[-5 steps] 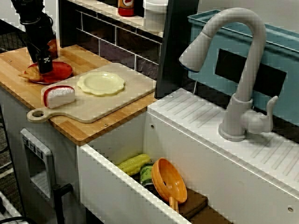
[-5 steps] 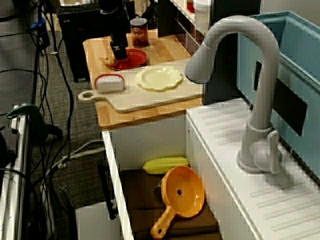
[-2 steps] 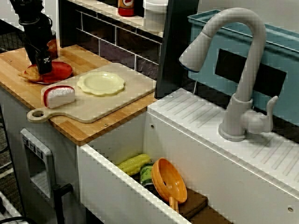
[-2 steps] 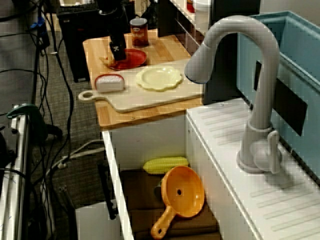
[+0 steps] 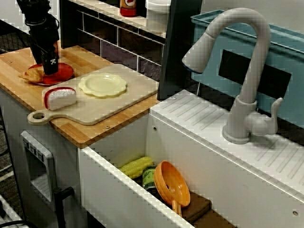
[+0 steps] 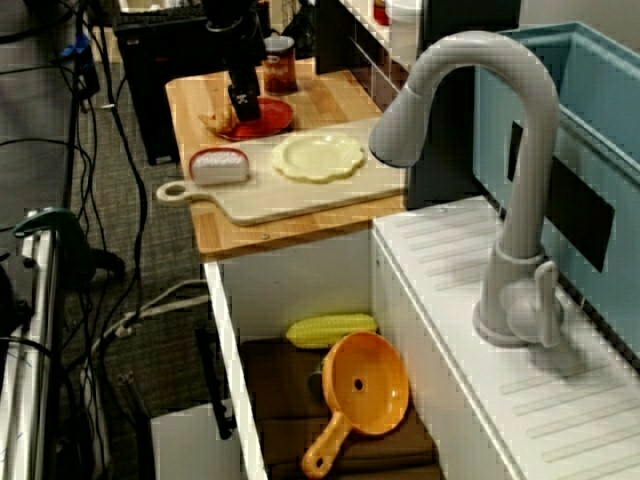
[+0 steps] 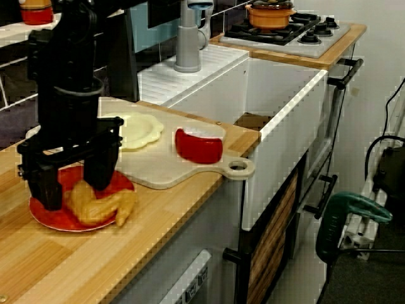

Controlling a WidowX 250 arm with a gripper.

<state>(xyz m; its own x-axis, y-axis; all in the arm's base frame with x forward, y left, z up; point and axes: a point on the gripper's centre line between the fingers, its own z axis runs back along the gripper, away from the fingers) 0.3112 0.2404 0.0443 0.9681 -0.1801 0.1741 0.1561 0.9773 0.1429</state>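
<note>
Our gripper [image 7: 73,185] hung wide open and empty over the red plate [image 7: 42,214], just beside the fried chicken piece [image 7: 100,204] lying on its edge. A sound grasp, we judged, needed the fingers centred astride the piece.

- Just beside the cutting board [image 7: 171,168], the red plate [image 7: 60,223] is partly hidden behind the gripper [image 7: 74,190] and the pastry [image 7: 101,204].
- Well apart from the cutting board, a green can [image 5: 148,178] sits mostly hidden behind the orange strainer [image 5: 172,183].
- Above the gripper, the arm [image 7: 69,57] is cut off by the top edge.
</note>
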